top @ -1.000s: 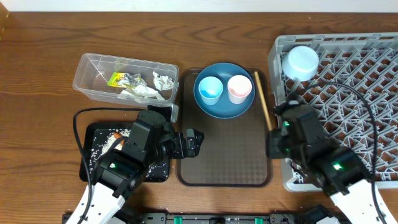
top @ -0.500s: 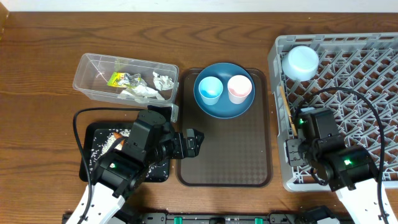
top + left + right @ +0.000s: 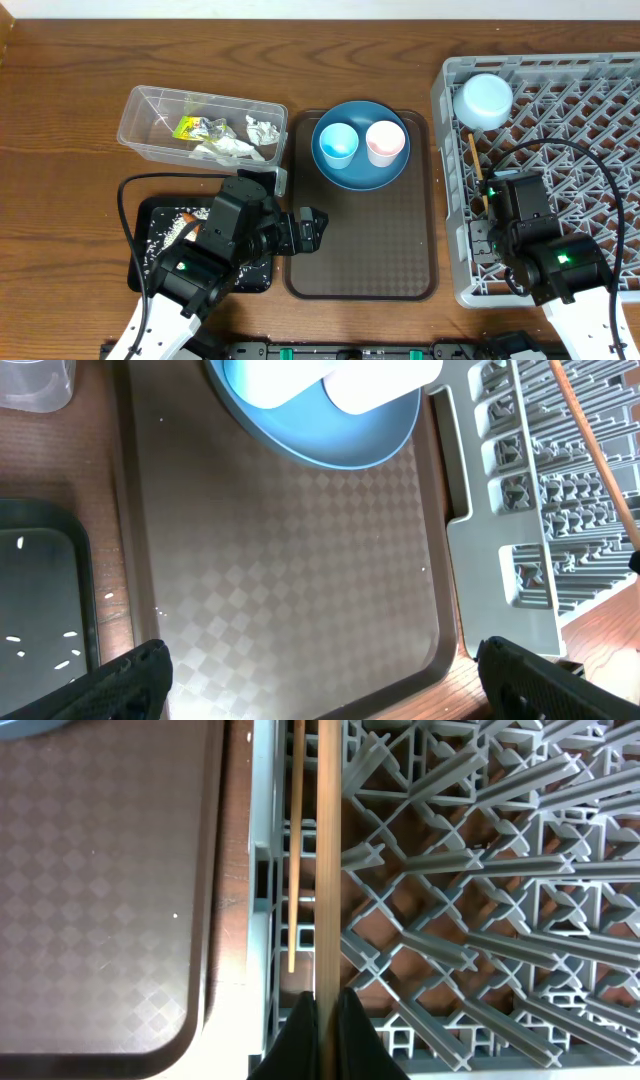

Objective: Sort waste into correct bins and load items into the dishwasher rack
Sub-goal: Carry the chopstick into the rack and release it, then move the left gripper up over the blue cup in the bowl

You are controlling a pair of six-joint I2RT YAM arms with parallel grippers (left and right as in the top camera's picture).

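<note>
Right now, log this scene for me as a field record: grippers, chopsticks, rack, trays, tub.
left gripper: open, empty, over the brown tray
right gripper: shut on one chopstick, above the rack
other chopstick: free, in the rack by the edge nearest the brown tray
bowl: in the rack's far corner
plate: on the brown tray, holding blue cup and pink cup
tub: wrapper and tissue inside
black tray: scattered rice
</note>
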